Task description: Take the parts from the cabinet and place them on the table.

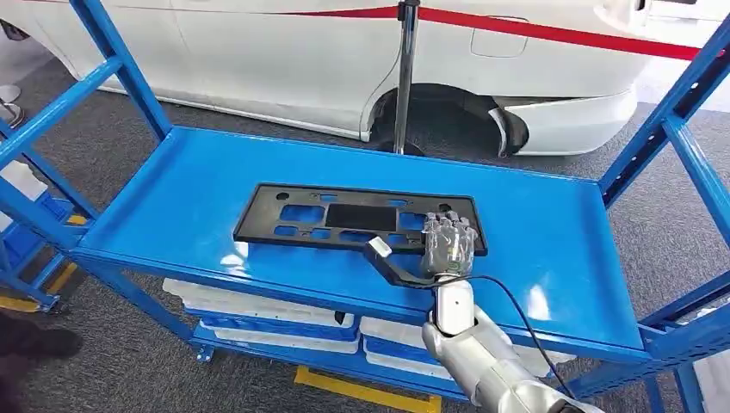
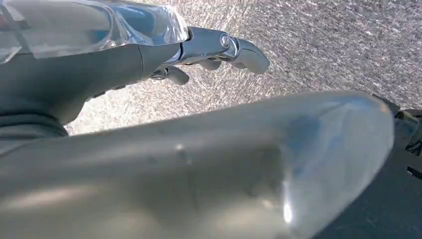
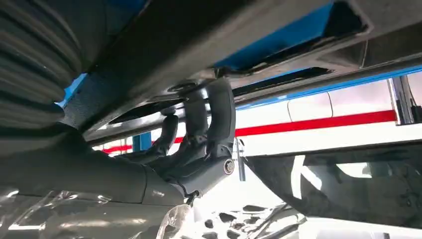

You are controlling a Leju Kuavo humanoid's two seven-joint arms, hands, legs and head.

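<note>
A flat black plastic part point(image 1: 344, 217) with several cut-outs lies on the top blue shelf point(image 1: 172, 198) of the cabinet. My right hand point(image 1: 448, 245) lies palm down on the part's right end, near its front edge. In the right wrist view its dark fingers point(image 3: 209, 119) curl against the black part point(image 3: 199, 45). My left hand point(image 2: 209, 50) hangs over grey carpet with its fingers apart and nothing in it.
Blue uprights point(image 1: 680, 112) frame the shelf on both sides. White parts point(image 1: 258, 314) are stacked on the lower shelf. A black cable point(image 1: 392, 267) runs from my right wrist. Behind the cabinet stand a white car point(image 1: 344, 60) and a post point(image 1: 403, 77).
</note>
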